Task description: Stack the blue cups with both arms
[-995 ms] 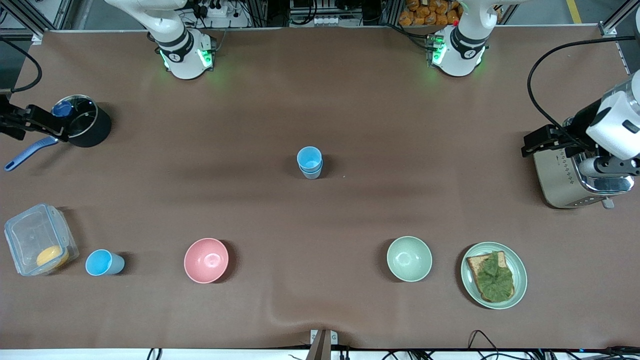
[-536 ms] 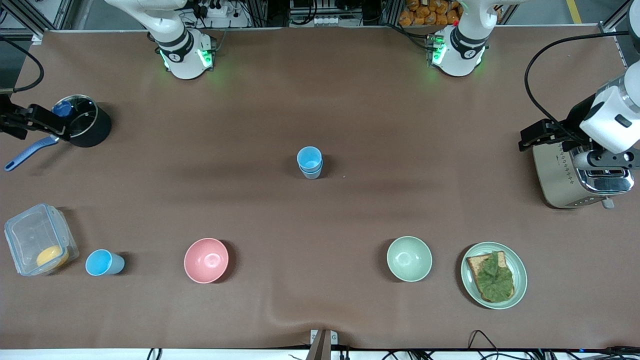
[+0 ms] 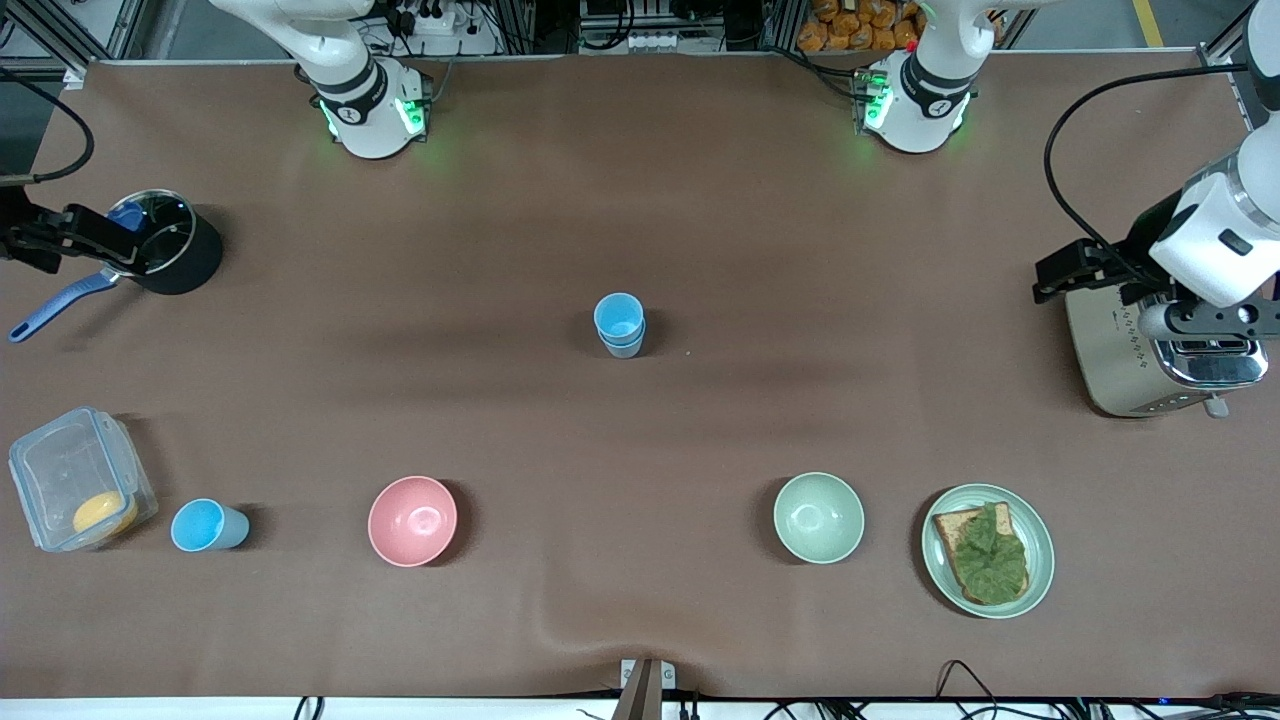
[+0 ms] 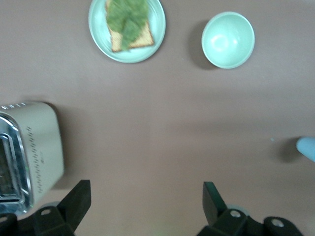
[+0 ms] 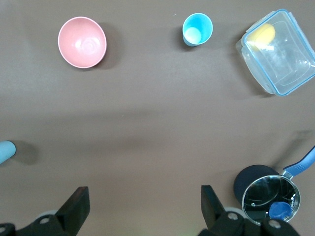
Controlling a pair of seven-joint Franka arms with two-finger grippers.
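Note:
Two light-blue cups (image 3: 619,325) stand nested one in the other at the table's middle; their edge shows in the left wrist view (image 4: 307,147) and the right wrist view (image 5: 6,150). A brighter blue cup (image 3: 205,526) stands alone between the clear container and the pink bowl, also seen in the right wrist view (image 5: 197,29). My left gripper (image 3: 1075,270) hangs high over the toaster, open and empty (image 4: 145,201). My right gripper (image 3: 60,237) hangs high beside the black pot, open and empty (image 5: 143,204).
A pink bowl (image 3: 412,520), a green bowl (image 3: 818,517) and a plate (image 3: 1040,540) with toast and lettuce lie nearest the front camera. A toaster (image 3: 1120,360) stands at the left arm's end. A black pot (image 3: 190,265) and a clear container (image 3: 60,470) are at the right arm's end.
Both grippers have hardly moved. The cups have not moved.

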